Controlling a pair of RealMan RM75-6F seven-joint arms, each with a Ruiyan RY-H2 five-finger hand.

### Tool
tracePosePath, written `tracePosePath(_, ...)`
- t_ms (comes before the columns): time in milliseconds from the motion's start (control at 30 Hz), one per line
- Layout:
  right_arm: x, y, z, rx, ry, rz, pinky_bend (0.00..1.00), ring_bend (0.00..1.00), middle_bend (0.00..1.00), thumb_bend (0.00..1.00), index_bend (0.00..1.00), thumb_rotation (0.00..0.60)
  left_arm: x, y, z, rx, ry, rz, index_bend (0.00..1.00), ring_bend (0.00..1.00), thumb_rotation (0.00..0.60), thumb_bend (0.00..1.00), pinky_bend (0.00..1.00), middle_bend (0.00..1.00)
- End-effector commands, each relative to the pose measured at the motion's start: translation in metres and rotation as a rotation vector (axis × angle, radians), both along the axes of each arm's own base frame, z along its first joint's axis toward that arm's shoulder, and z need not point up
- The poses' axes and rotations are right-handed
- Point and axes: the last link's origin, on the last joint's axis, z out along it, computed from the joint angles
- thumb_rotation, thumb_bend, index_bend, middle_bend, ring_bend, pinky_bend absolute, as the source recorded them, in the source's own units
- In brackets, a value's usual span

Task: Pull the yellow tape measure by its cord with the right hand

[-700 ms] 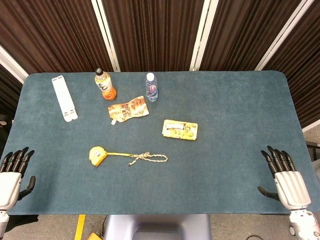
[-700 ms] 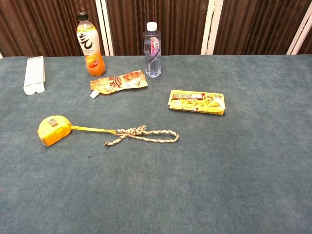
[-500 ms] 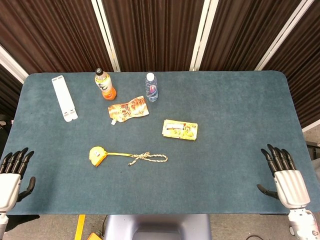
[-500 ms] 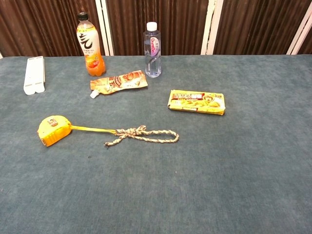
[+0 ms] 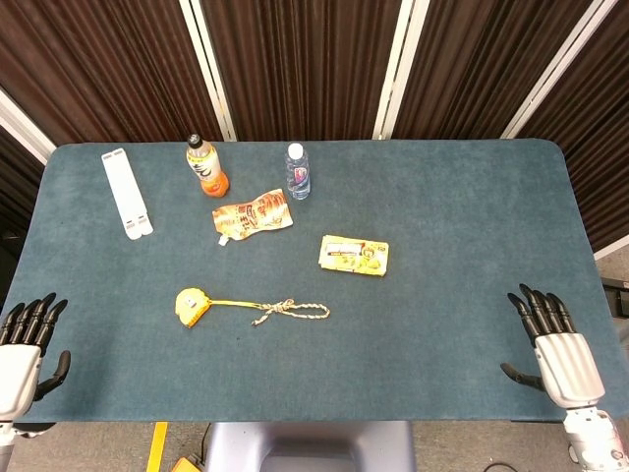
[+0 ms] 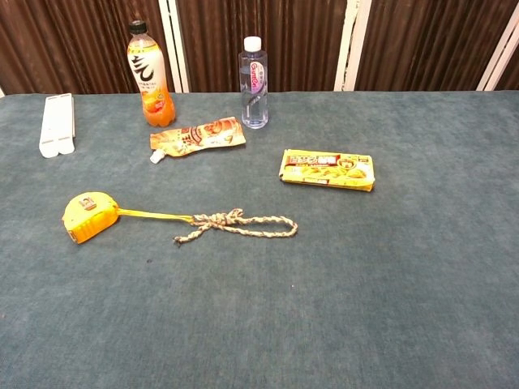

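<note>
The yellow tape measure [image 5: 192, 305] [image 6: 86, 216] lies on the blue-green table, left of centre, with a short length of yellow tape drawn out to the right. A braided cord [image 5: 292, 312] [image 6: 239, 224] is knotted to the tape's end and lies loose on the cloth. My right hand [image 5: 555, 346] hovers at the table's near right corner, fingers spread, holding nothing, far from the cord. My left hand [image 5: 24, 349] is at the near left corner, also spread and empty. Neither hand shows in the chest view.
An orange drink bottle [image 5: 206, 165], a clear water bottle [image 5: 298, 171], an orange pouch [image 5: 252, 214] and a yellow snack box [image 5: 354, 255] lie beyond the tape measure. A white flat stand [image 5: 126, 193] lies at the far left.
Both hands have stayed almost where they were. The tape measure and cord have not moved.
</note>
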Motion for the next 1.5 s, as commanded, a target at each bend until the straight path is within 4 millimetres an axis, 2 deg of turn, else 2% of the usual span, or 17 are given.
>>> tracePosePath(33,0.005,-0.01,-0.005,0.041,-0.019,0.013,0.0,0.0,0.04,0.06,0.15,0.6,-0.001,0.0,0.001,0.001,-0.002,0.009,0.03,0.0,0.6,0.51,0.05,0.0)
tracePosePath(167,0.023,-0.037,-0.011,0.112,-0.05,0.045,0.0,0.0,0.04,0.06,0.18,0.6,-0.001,-0.001,0.002,-0.005,-0.006,0.013,0.03,0.0,0.6,0.51,0.05,0.0)
tracePosePath(333,0.061,-0.078,-0.031,0.173,-0.052,0.097,0.0,0.0,0.03,0.06,0.23,0.6,-0.002,-0.006,0.005,0.002,-0.003,0.011,0.03,0.0,0.6,0.51,0.05,0.0)
tracePosePath(500,0.095,-0.11,-0.068,0.243,-0.066,0.119,0.0,0.0,0.03,0.08,0.32,0.6,-0.004,-0.007,0.005,0.006,0.006,0.015,0.04,0.0,0.6,0.51,0.06,0.0)
tracePosePath(667,0.118,-0.129,-0.108,0.333,-0.076,0.114,0.0,0.0,0.03,0.14,0.39,0.6,0.0,-0.004,0.004,0.009,0.013,0.01,0.03,0.0,0.6,0.51,0.06,0.0)
tracePosePath(933,0.135,-0.148,-0.148,0.317,-0.13,0.107,0.0,0.0,0.03,0.18,0.45,0.6,-0.002,-0.001,0.007,0.018,0.021,0.021,0.03,0.0,0.6,0.51,0.06,0.0)
tracePosePath(1167,0.142,-0.162,-0.167,0.295,-0.181,0.087,0.0,0.0,0.04,0.3,0.53,0.6,-0.001,-0.001,0.003,0.015,0.025,0.023,0.03,0.0,0.6,0.52,0.06,0.0)
tracePosePath(1500,0.149,-0.173,-0.201,0.346,-0.204,0.057,0.0,0.0,0.04,0.31,0.54,0.6,-0.002,-0.003,0.005,0.022,0.023,0.026,0.03,0.0,0.6,0.51,0.06,0.0)
